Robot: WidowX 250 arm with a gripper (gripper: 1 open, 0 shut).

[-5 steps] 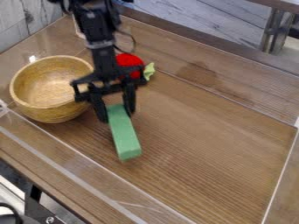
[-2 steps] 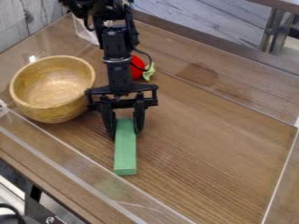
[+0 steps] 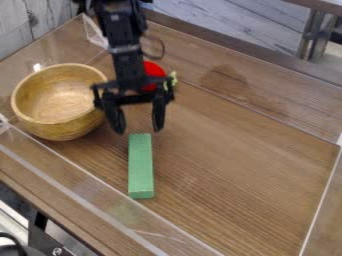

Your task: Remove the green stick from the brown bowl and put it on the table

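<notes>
green stick point(image 3: 140, 165): light green, plain | brown bowl point(image 3: 56, 100): tan wood grain | desk point(image 3: 254, 150): brown, streaked | pincer point(image 3: 135, 115): black

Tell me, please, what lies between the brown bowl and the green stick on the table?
In the camera view, only the open gripper stands between the brown bowl and the green stick; below it the table is bare.

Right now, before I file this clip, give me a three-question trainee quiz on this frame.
1. True or false: the flat light green stick lies inside the round tan wooden bowl.
2. The black gripper is: A shut on the stick, B open above it, C inside the bowl.
3. What red thing sits behind the gripper?

Key: 1 false, it lies on the brown wood-grain table. 2 B. 3 a red round toy.
</notes>
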